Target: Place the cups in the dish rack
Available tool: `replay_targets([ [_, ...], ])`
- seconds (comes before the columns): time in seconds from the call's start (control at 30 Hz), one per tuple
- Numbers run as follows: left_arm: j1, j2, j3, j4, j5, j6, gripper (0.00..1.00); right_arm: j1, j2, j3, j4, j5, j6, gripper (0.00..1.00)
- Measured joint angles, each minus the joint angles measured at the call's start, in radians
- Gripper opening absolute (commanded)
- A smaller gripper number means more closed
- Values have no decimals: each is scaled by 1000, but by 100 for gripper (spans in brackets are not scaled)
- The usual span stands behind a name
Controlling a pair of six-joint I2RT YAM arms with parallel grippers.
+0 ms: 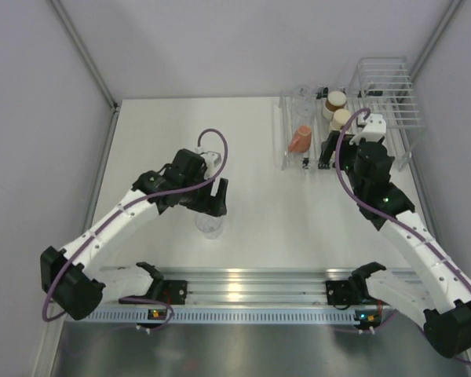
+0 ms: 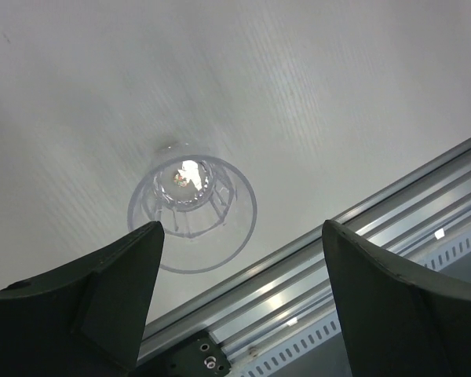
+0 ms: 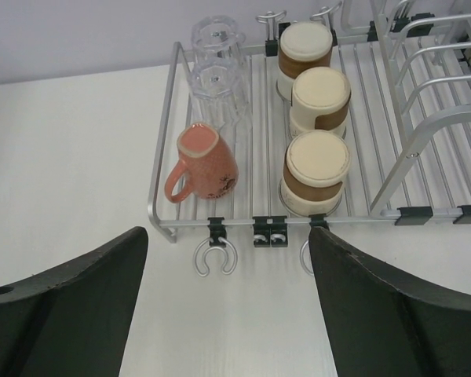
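- Clear cup [image 2: 192, 212] on table [image 1: 267, 228], under left gripper's [image 2: 242, 236] wide, empty jaws.
- Rack [image 3: 163, 141] holds three inverted brown cups [image 3: 318, 169], two clear ones [image 3: 216, 59], a salmon cup [image 3: 200, 165].
- Right gripper [image 3: 228, 236] gapes empty before it.

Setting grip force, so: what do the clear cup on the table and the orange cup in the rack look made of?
Clear cup: transparent, glossy, likely plastic, possibly glass; the table shows through its ribbed wall. Orange cup: opaque, matte, speckled, probably ceramic; thick rim, moulded handle.
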Motion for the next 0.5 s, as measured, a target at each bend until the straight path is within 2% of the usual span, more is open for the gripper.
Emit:
replay_targets([
  [0.17, -63, 106, 0, 19, -32, -18, 86, -9, -14, -1, -2, -2, 0, 84],
  [0.5, -63, 130, -27, 44, -42, -36, 87, -19, -32, -21, 1, -10, 11, 85],
])
